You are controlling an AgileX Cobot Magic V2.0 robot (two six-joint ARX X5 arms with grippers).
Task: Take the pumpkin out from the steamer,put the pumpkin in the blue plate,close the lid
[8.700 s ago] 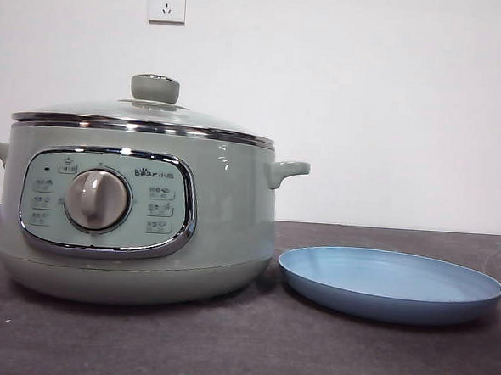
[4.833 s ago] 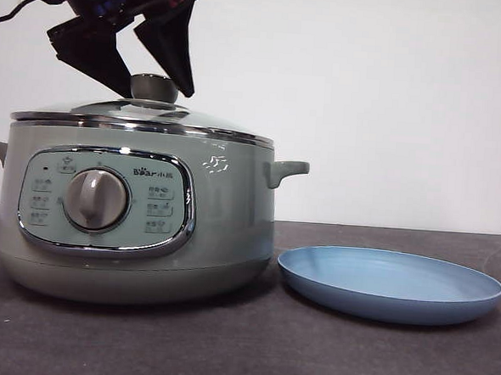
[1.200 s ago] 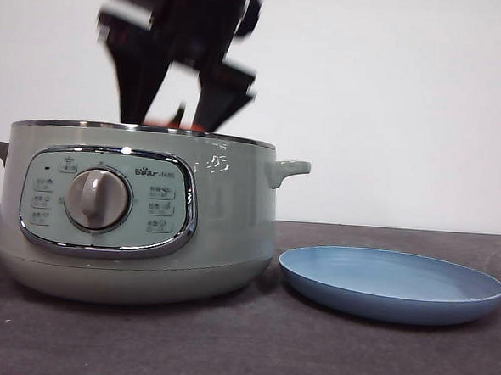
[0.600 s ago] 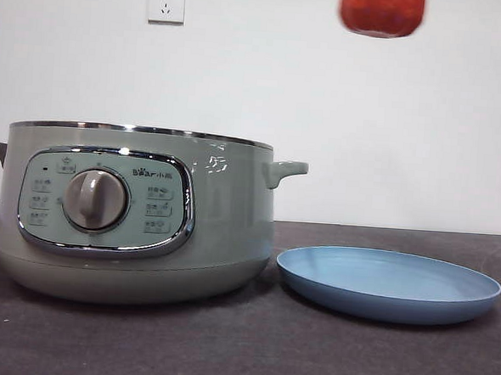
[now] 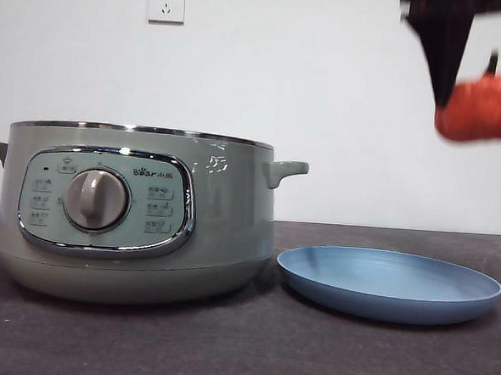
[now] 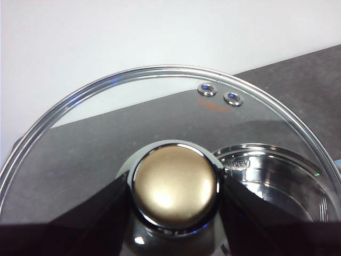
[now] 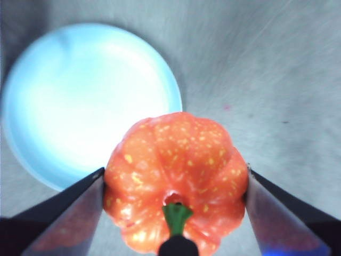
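the steamer (image 5: pixel 138 215) stands uncovered on the dark counter (image 5: pixel 241 348), its chrome rim bare in the front view. through the glass of the lid (image 6: pixel 160 133) the left wrist view shows part of the shiny steel inner pot (image 6: pixel 277 176), and the part seen there holds nothing. the blue plate (image 5: pixel 389 283) lies just beside the steamer on the counter, and nothing lies in it; in the right wrist view it (image 7: pixel 85 101) shows pale and round below and to one side of the jaws.

a white wall outlet (image 5: pixel 166 3) sits on the wall above the steamer. nothing stands between the pumpkin and the plate.

the right gripper (image 7: pixel 176 197) has its two black jaws clenched on the pumpkin (image 7: pixel 176 181), one jaw pressed to each flank, the green stem (image 7: pixel 177 216) pointing back toward the wrist. in the front view that gripper (image 5: pixel 485 104) hangs at the top corner, blurred, with the pumpkin (image 5: pixel 485 108) in the air well above the far edge of the plate, touching neither plate nor counter.

the left gripper (image 6: pixel 173 186) has its jaws clamped on either side of the lid's knob (image 6: pixel 175 184), holding the lid in the air, off to the side of the pot's opening; this arm is out of the front view.
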